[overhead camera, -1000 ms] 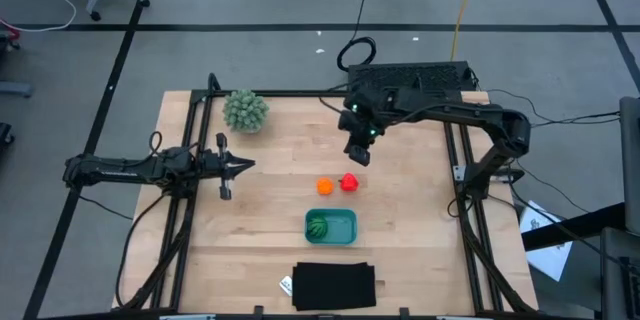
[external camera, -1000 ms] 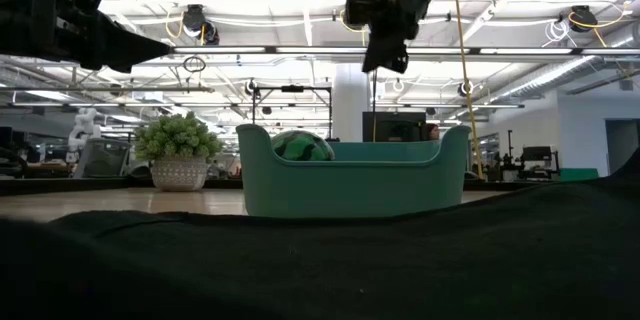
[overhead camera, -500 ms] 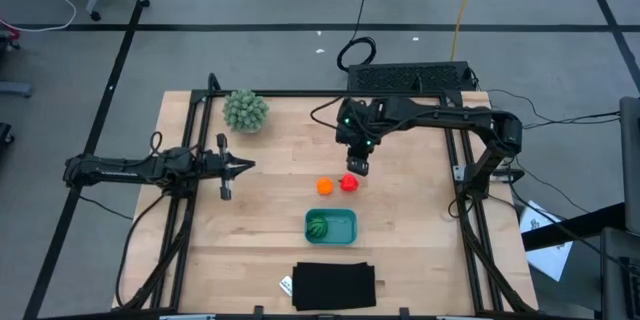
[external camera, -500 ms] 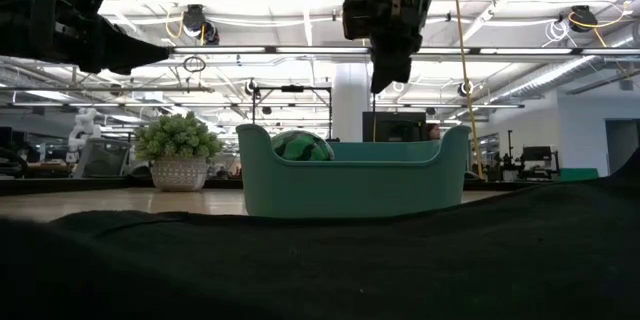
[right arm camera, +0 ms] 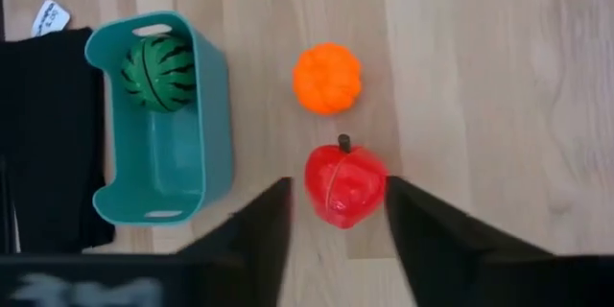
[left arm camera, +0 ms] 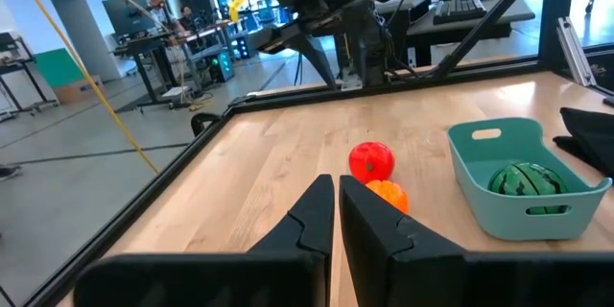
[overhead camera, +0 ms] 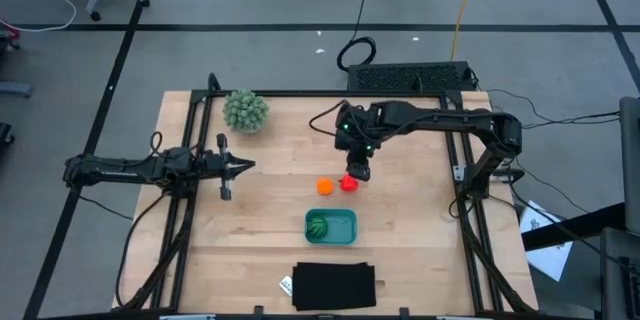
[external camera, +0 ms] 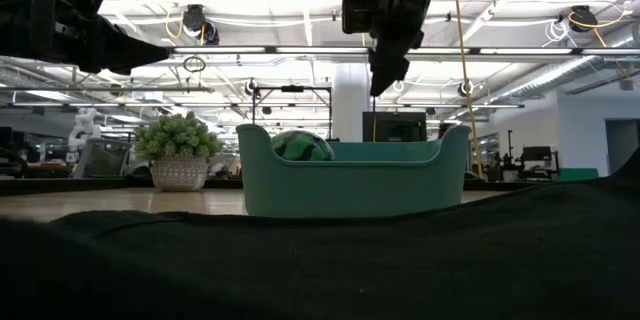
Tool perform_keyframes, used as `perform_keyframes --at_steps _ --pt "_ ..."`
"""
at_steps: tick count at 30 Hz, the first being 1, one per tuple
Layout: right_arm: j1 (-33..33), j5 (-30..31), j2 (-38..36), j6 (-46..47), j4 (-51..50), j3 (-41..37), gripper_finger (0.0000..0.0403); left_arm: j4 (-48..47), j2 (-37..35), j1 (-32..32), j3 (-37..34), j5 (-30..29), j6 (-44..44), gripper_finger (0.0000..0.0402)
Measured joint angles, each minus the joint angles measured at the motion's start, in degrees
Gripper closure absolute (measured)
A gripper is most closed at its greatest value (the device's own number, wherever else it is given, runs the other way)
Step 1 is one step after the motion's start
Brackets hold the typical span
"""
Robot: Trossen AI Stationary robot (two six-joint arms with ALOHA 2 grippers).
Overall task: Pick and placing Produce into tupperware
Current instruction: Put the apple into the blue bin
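done: I've got the green striped piece [right arm camera: 158,71] sitting in the tupperware [right arm camera: 216,125]
left: orange piece [right arm camera: 327,78] and red piece [right arm camera: 345,184] on table [overhead camera: 270,210], frame centre
right claw [right arm camera: 336,213]: partly open, well above red, empty
left claw [left arm camera: 337,213]: pinched together, idle

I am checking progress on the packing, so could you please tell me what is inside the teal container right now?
The teal container holds only the green striped piece, at one end. The rest of its floor shows bare; the spot under that piece is covered.
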Motion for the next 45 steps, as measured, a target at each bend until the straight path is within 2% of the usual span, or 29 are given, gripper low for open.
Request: perform_keyframes --at_steps 4,7,9,13,26,34,45 --pt "1.10 0.40 0.00 -2.22 0.07 0.00 0.0147 0.00 0.00 -0.02 0.00 0.00 0.00 0.0376" --pt "1.87 4.64 0.00 -2.62 0.79 0.00 0.0087 0.00 0.00 0.00 0.00 0.00 0.02 0.0376" --pt "2.28 7.59 0.00 -2.40 1.22 0.00 0.0053 0.00 0.00 -0.02 0.00 0.00 0.02 0.0376" --pt "2.60 8.34 0.43 0.73 1.62 -0.02 0.0009 -0.02 0.00 0.00 0.00 0.00 0.02 0.0376" --pt "2.85 9.21 0.90 4.22 6.95 -6.84 0.0010 -0.99 0.00 -0.01 0.00 0.00 0.02 0.0376" --pt "3.56 9.13 0.85 3.09 7.97 -10.70 0.0011 -1.18 -0.02 -0.01 0.00 0.00 0.02 0.0376" --pt "4.32 9.08 0.83 0.81 15.99 -16.63 0.0011 -1.22 0.00 -0.01 0.00 0.02 0.02 0.0376"
